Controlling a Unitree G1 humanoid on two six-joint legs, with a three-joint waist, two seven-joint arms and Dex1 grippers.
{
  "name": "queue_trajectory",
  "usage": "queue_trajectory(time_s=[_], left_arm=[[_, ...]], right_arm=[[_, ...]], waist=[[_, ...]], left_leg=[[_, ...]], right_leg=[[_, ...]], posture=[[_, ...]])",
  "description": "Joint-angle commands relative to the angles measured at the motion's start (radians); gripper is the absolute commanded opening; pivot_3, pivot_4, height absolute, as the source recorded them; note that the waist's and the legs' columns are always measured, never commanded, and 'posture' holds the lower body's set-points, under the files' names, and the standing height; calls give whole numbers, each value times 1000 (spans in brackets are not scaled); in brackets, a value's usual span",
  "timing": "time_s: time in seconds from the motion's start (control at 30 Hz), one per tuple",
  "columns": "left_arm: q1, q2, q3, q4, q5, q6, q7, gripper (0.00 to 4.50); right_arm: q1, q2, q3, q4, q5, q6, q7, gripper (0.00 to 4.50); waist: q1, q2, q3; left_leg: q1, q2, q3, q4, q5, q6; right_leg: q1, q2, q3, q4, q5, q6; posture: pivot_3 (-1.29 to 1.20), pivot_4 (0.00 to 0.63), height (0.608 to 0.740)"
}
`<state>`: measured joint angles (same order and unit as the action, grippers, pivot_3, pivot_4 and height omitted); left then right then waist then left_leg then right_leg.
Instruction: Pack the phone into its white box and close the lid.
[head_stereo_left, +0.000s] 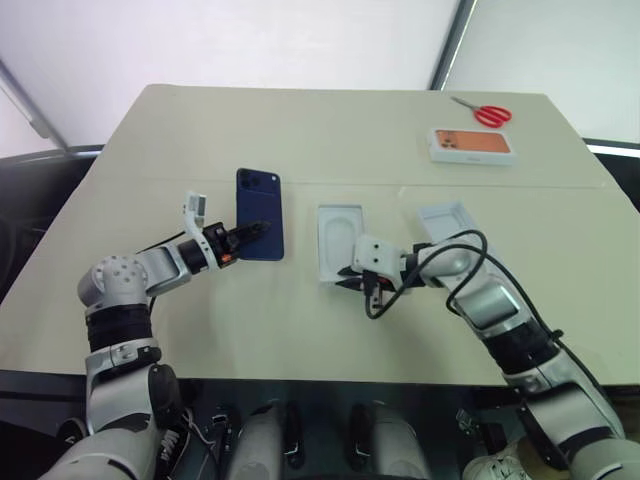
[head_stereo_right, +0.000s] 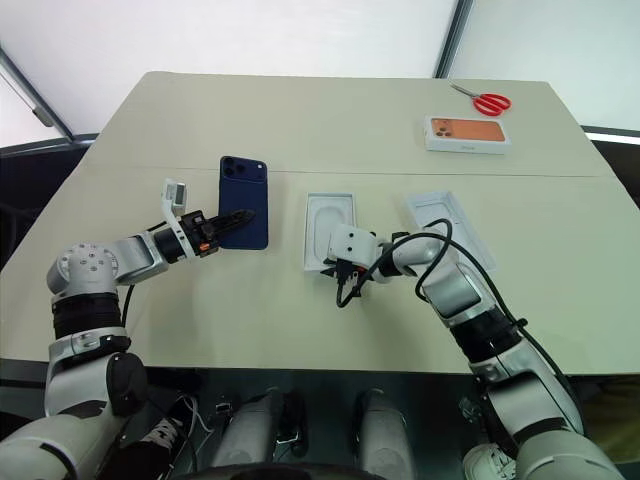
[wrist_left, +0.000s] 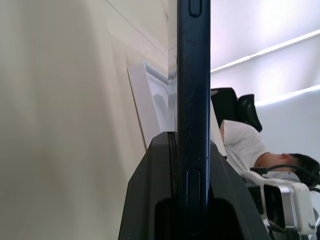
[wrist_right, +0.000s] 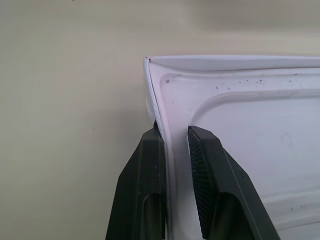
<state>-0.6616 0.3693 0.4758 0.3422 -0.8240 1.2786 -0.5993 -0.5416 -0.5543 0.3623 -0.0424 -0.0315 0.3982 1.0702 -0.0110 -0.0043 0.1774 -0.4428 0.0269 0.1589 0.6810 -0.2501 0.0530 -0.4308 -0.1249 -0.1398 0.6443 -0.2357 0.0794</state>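
Navy-blue phone (head_stereo_left: 259, 227) is held above the beige table (head_stereo_left: 300, 130), clamped edge-on at its near end by the left gripper (head_stereo_left: 252, 232); in the left wrist view only its thin side is seen, rising between the black fingers (wrist_left: 150, 200). At three o'clock from the phone, a white tray with an oval recess (head_stereo_left: 340, 240) lies in the middle of the table, and whether a box sits under it cannot be made out. Its near edge is pinched by the right gripper (head_stereo_left: 352, 284), one finger inside the wall, one outside, as seen in the right wrist view. A second white piece (head_stereo_left: 452, 222), at three o'clock from the tray, is partly covered by the right arm and cable. Far off at one o'clock, an orange-printed box (head_stereo_left: 472, 145) and red scissors (head_stereo_left: 487, 113) are seen.
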Motion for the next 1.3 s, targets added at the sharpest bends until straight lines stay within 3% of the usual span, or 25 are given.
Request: queue_trajectory(time_s=[0.03,0.3,0.4,0.5,0.77,0.93,1.03,1.2,1.3], left_arm=[[-4,8,10,-35,-40,-7,-15,0],[-11,10,1,-24,-42,-7,-11,0],[-21,6,-5,-14,-37,-13,-9,0],[-28,4,-10,-16,-41,-14,-6,0],[-10,-33,-13,-89,-72,16,32,0],[-1,-98,-33,-200,-109,56,76,0],[-36,-146,1,-176,-128,79,145,0],[-47,-246,-26,-184,-134,128,259,0],[-36,-305,-24,-179,-131,145,317,0]], right_arm=[[68,-28,9,-92,36,71,27,593],[120,-32,-24,-194,94,209,8,593],[96,-30,-17,-176,86,210,-8,1682],[78,-36,-6,-179,101,219,7,3137],[26,-44,-43,-193,160,255,13,3137],[-46,-13,-167,-167,251,270,-23,3137],[-66,-25,-266,-131,326,284,-19,3137],[6,-176,-355,-18,308,155,33,3137],[21,-213,-375,21,304,118,14,3137]], waist=[[0,0,0],[0,0,0],[1,0,0],[0,0,0],[1,-1,1],[0,-1,1],[3,-1,1],[15,-1,2],[16,-2,2]], left_leg=[[0,0,0,0,0,0],[0,0,-1,0,0,0],[0,0,-1,0,0,0],[0,0,-1,0,0,0],[-2,-1,-1,0,0,0],[-2,-1,-1,0,0,0],[-2,-1,-1,0,0,0],[-2,-3,-1,0,-2,3],[-2,-3,0,0,-2,4]], right_leg=[[0,0,0,0,0,0],[0,-1,0,0,0,0],[0,-1,-1,0,0,0],[-1,-2,-1,0,0,0],[-2,-3,-1,0,0,0],[-2,-3,-1,0,0,0],[-1,-3,-2,0,0,0],[0,-4,-3,-1,0,0],[0,-4,-2,-2,0,0]], posture=[[0,150,738],[0,150,738],[0,150,738],[0,150,738],[0,150,738],[0,150,738],[0,150,738],[0,150,738],[0,150,738]])
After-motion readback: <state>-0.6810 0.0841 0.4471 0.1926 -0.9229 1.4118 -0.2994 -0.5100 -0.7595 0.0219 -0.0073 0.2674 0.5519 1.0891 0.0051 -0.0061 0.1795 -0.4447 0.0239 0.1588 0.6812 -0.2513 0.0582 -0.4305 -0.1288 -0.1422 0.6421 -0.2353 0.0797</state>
